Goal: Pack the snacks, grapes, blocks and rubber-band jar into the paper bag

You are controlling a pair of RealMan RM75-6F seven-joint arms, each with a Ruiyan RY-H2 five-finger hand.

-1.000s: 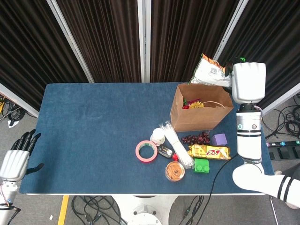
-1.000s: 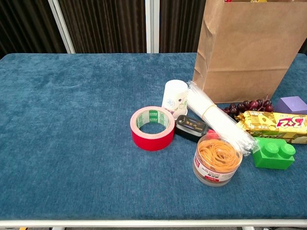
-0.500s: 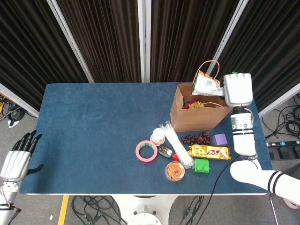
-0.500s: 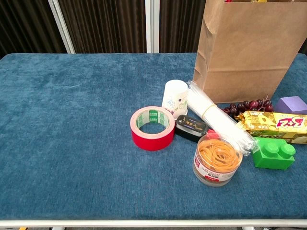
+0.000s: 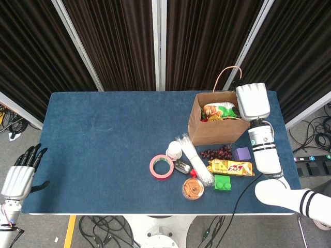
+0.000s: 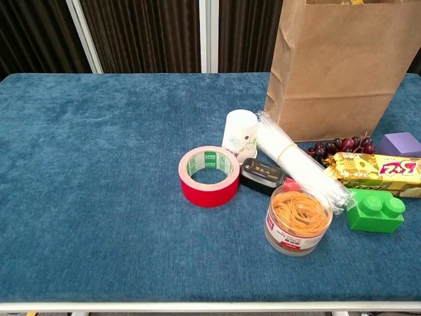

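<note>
- So the right hand [image 5: 252, 102] has dropped a fair bit since a second ago. Back then it held the snack bag [image 5: 220, 110] up above the paper bag [image 5: 217, 129]; now the snack bag sits down inside the open top.
- Can't really tell what the right fingers are doing. The white back of the hand covers them, so whether they're grasping the snack bag or have let go is anyone's guess.
- Left hand [image 5: 20, 173] hasn't budged: off the near-left corner of the tabletop [image 5: 103, 139], fingers spread apart, nothing in them.
- Everything else on the tabletop looks the same as before.
- The paper bag is plain brown kraft, creased, standing upright, with a thin loop handle sticking up at the back. Inside, right by the right hand, the crinkly snack bag lies on top of something red and yellow I can't make out.
- Below the right hand, outside the bag: dark grapes [image 6: 337, 144], a purple block [image 6: 399, 143], a shiny yellow foil snack pack [image 6: 378, 172] and a knobby green block [image 6: 375, 212].
- The rubber-band jar [image 6: 297, 218] is a clear round tub full of orange bands, near the front edge.
- Also there: a red tape roll [image 6: 209, 175], a small white cup [image 6: 239, 133] and a long clear sleeve of white sticks [image 6: 299, 162].
</note>
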